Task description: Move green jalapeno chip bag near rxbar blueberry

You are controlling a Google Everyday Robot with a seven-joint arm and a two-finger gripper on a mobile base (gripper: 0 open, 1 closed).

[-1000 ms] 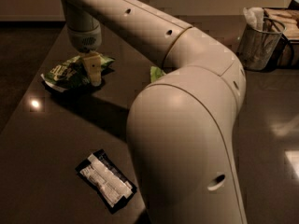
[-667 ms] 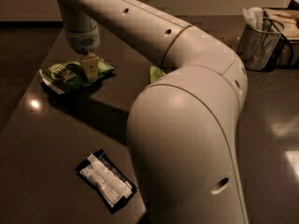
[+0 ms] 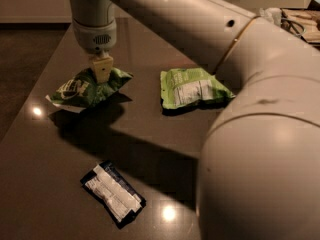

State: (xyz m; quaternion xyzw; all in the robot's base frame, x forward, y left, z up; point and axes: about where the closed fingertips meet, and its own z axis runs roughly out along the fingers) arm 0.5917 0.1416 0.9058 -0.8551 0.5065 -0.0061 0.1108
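The small dark-green glossy chip bag with white lettering [image 3: 82, 89] is clamped at its top edge by the gripper [image 3: 101, 76], at the far left of the dark table [image 3: 45, 184]. The flat navy bar wrapper with a white label panel [image 3: 113, 193] is seen well apart from it, nearer the camera.

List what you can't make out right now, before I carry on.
All in the camera view:
- The table's right side: hidden behind the arm.
- The items at the top right corner: cut off by the edge and the arm.
- The print on the rxbar blueberry: too small.
- Whether the green jalapeno chip bag is off the table, with the gripper at its top: its underside is in shadow.
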